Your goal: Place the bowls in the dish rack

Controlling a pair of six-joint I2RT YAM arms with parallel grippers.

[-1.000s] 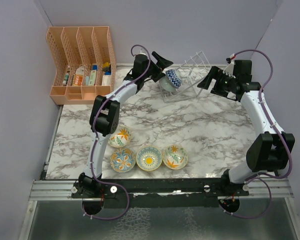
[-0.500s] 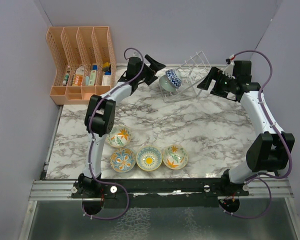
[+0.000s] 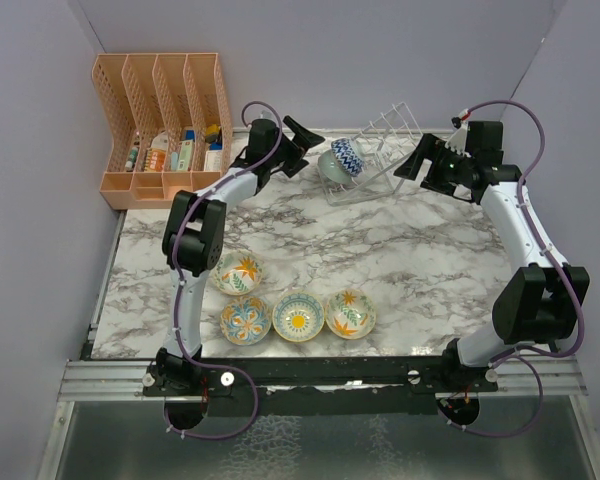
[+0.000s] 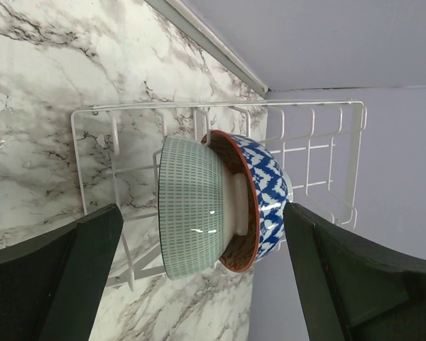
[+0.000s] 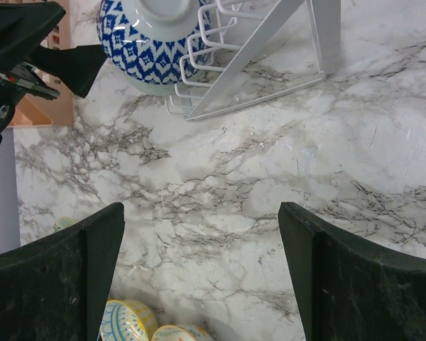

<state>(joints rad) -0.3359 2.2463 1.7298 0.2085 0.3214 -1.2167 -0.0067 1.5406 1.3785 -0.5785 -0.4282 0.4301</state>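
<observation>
The clear wire dish rack (image 3: 380, 145) stands at the back of the table. Two bowls stand on edge in it: a pale teal bowl (image 3: 329, 166) and a blue-and-white patterned bowl (image 3: 347, 157). In the left wrist view the teal bowl (image 4: 195, 217) leans against the blue bowl (image 4: 270, 192), which is red inside, within the rack (image 4: 319, 142). My left gripper (image 3: 305, 148) is open and empty just left of the rack. My right gripper (image 3: 412, 160) is open and empty at the rack's right. Several patterned bowls, such as a yellow one (image 3: 298, 316), sit near the front.
An orange slotted file organizer (image 3: 165, 120) with small items stands at the back left. Purple walls close in the table on three sides. The right wrist view shows the blue bowl (image 5: 153, 35), the rack (image 5: 255, 64) and the left gripper (image 5: 28, 42).
My left gripper has drawn back to the left, away from the rack, leaving the teal bowl standing in it. The right arm has barely moved.
</observation>
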